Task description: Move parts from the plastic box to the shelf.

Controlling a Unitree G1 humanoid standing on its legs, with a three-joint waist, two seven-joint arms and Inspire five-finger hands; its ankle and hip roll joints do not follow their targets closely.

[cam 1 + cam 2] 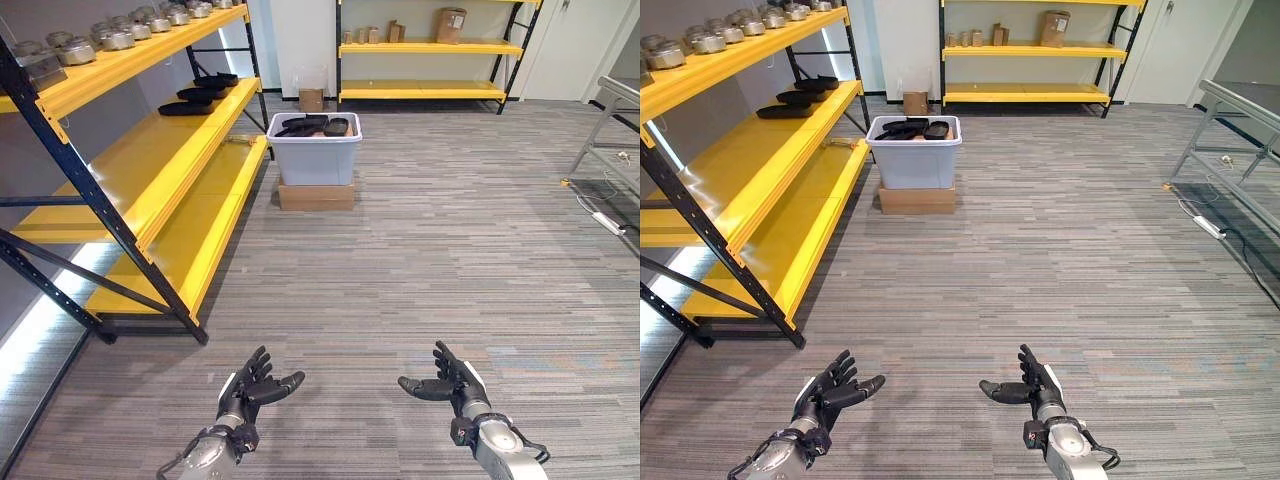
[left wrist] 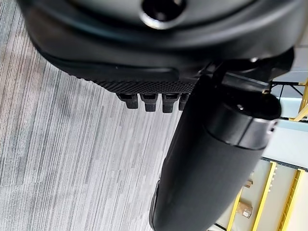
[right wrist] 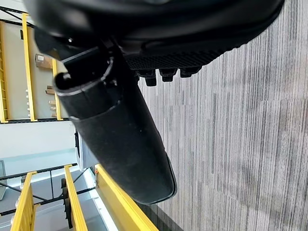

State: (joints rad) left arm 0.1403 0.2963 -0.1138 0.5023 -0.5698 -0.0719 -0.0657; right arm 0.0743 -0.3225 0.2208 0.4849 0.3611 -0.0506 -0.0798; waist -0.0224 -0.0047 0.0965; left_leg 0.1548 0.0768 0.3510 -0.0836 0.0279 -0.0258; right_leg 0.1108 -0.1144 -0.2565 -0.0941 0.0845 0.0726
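A grey plastic box [image 1: 315,158] stands on a flat cardboard carton [image 1: 316,196] across the floor, with several black parts [image 1: 312,126] piled in it. To its left runs a yellow shelf [image 1: 150,165] on dark blue posts; a few black parts [image 1: 196,95] lie on its middle level. Far from the box, near the bottom of the eye views, my left hand [image 1: 252,389] and right hand [image 1: 447,384] hover over the carpet. Both are open and empty, fingers relaxed and thumbs pointing inward. Each wrist view looks past its own thumb: left thumb [image 2: 211,159], right thumb [image 3: 118,130].
Metal tins [image 1: 110,37] line the shelf's top level. A second yellow shelf [image 1: 430,47] with boxes stands along the back wall. A grey metal frame [image 1: 610,125] and a white power strip [image 1: 606,222] lie at the right. Striped carpet stretches between me and the box.
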